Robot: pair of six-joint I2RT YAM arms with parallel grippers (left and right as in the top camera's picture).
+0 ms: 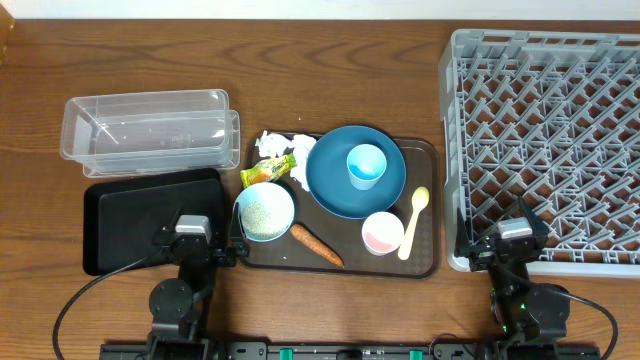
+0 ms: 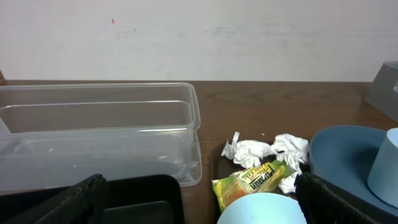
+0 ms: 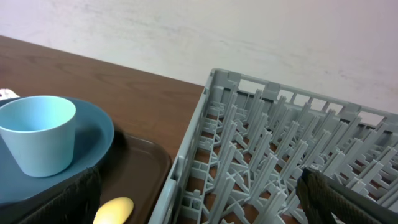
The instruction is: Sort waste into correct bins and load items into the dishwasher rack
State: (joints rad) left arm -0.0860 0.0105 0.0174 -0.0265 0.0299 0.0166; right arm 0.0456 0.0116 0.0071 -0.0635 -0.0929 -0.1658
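Centrally, light blue cup (image 1: 366,166) upright on blue plate (image 1: 330,187) in brown tray (image 1: 426,256)

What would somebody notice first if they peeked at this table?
Probably the big grey dishwasher rack on the right side of the table, standing empty. Next comes the round blue plate in the middle of the brown serving tray, with a light blue cup standing on it. The bright orange carrot near the tray's front edge pops out too.
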